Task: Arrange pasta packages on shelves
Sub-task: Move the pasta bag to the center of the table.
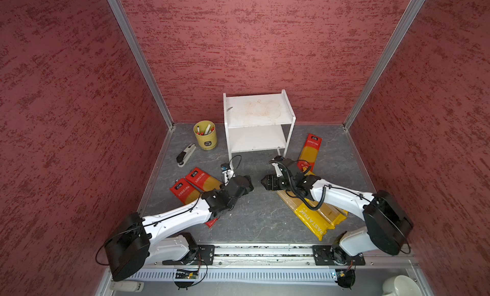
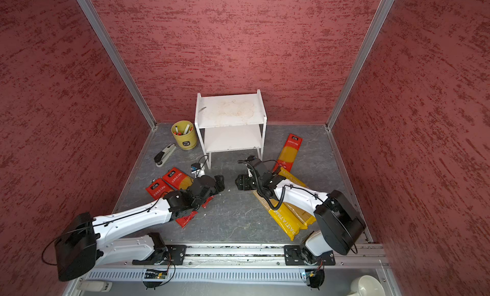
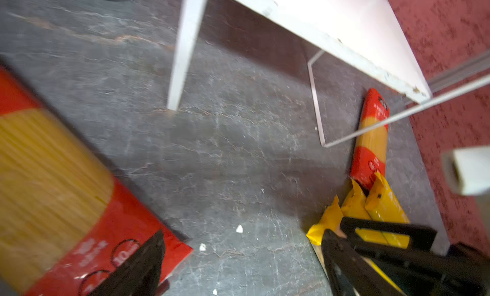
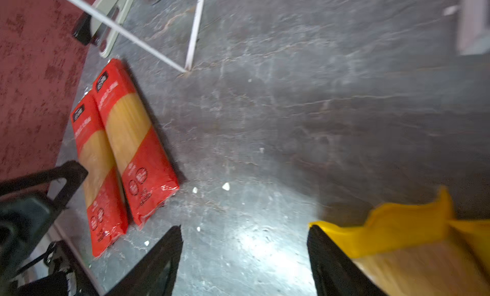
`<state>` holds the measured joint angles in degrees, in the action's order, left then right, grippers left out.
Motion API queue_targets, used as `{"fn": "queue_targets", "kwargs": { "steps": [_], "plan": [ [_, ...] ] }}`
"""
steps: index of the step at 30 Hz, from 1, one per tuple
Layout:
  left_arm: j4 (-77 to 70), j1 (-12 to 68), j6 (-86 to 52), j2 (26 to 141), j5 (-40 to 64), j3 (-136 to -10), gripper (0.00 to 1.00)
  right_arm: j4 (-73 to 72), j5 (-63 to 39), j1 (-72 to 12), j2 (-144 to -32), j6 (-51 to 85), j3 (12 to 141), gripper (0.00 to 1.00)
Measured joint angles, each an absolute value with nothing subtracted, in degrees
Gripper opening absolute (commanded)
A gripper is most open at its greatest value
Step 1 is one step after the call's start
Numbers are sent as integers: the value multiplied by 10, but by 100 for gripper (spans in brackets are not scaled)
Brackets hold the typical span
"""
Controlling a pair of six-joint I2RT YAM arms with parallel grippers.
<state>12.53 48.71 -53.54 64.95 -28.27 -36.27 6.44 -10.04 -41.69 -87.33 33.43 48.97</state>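
The white two-tier shelves stand at the back wall with both boards bare. Two red-ended pasta packages lie side by side on the left, partly under my left arm. A third red-ended package lies on the right, its near end under the tips of the overlapping yellow PASTATIME packages. My left gripper and right gripper face each other low over the middle of the floor. Both are open, with only bare floor between their fingers.
A yellow cup of pens and a stapler sit left of the shelves. A white mug stands outside the front rail at the right. Red walls close in the grey floor on three sides.
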Motion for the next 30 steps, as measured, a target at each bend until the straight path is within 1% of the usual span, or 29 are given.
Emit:
{"fn": "queue_targets", "kwargs": {
  "steps": [4, 6, 10, 14, 19, 22, 26, 30],
  "plan": [
    [182, 429, -563, 564, -267, -328, 88, 31, -131, -450, -926, 367, 503, 66],
    [216, 409, -568, 538, -259, -321, 88, 14, -149, -463, -957, 382, 515, 66],
    [258, 389, -570, 516, -254, -319, 88, -7, -181, -478, -1011, 399, 551, 68],
    [275, 338, -572, 515, -227, -302, 87, -15, -208, -483, -1071, 401, 611, 68],
    [288, 318, -571, 515, -212, -298, 87, -20, -227, -485, -1108, 401, 643, 64],
    [285, 318, -572, 517, -204, -296, 87, -29, -243, -487, -1130, 402, 655, 58],
    [284, 318, -575, 532, -195, -287, 87, -47, -263, -489, -1159, 411, 660, 46],
    [284, 318, -575, 542, -195, -287, 87, -63, -281, -489, -1167, 423, 662, 30]
  ]
}}
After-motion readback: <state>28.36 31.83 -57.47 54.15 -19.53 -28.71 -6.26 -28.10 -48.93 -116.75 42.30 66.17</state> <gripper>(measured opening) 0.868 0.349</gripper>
